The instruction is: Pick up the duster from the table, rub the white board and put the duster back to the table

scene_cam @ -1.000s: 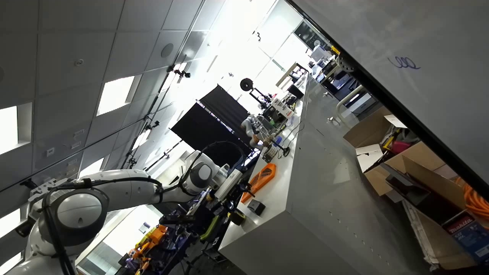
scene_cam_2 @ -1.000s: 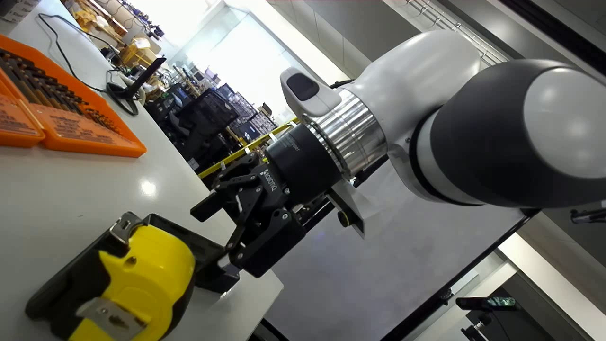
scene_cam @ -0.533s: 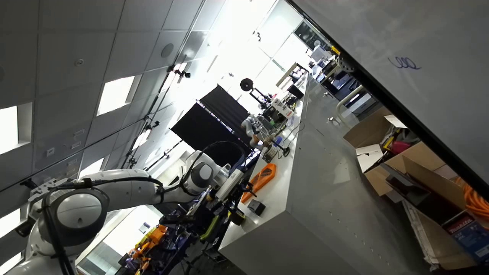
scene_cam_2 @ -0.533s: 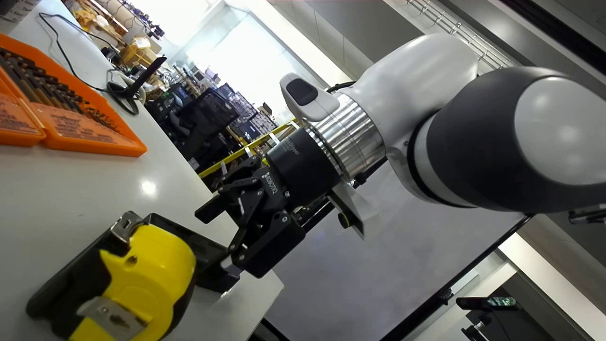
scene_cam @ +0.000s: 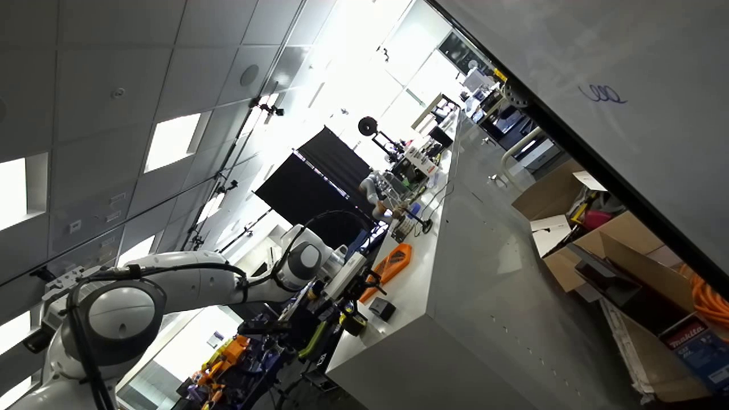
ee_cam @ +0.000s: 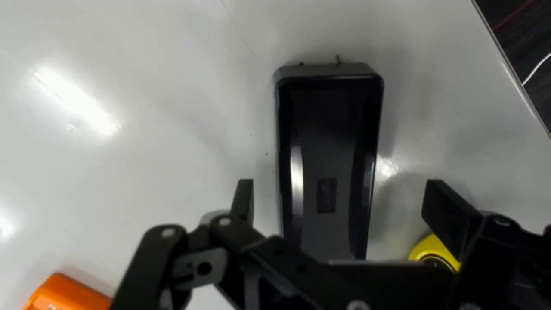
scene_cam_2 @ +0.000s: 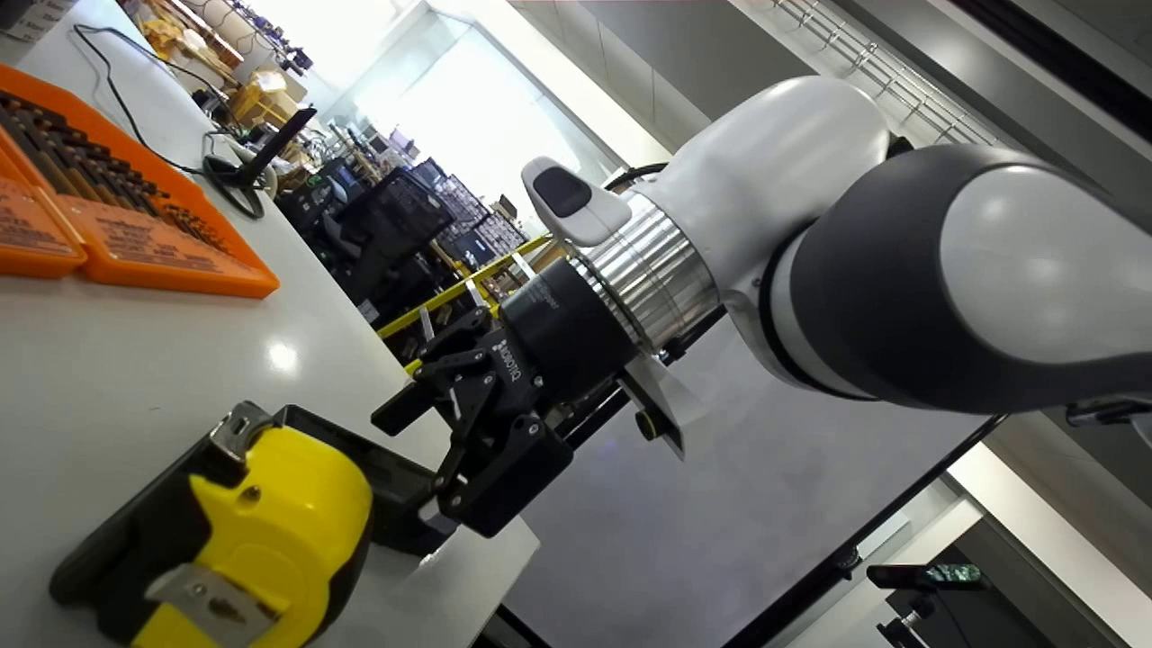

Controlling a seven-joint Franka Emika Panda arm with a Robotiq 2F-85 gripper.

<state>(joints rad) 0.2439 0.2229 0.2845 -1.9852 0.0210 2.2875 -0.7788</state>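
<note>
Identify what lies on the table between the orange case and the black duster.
No object: an exterior view shows bare tabletop with a bright reflection between the orange case and the duster.

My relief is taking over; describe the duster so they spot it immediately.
In the wrist view, find the glossy pale table, then the gap in the open tool. The duster is the long black block framed there; unlike the yellow tape measure and orange drill-bit case, it shows no bright colour.

White arm (scene_cam: 193, 285) bent, black tool (ee_cam: 338, 200) pointing down, fingers (ee_cam: 448, 212) (both in view) spread apart
</note>
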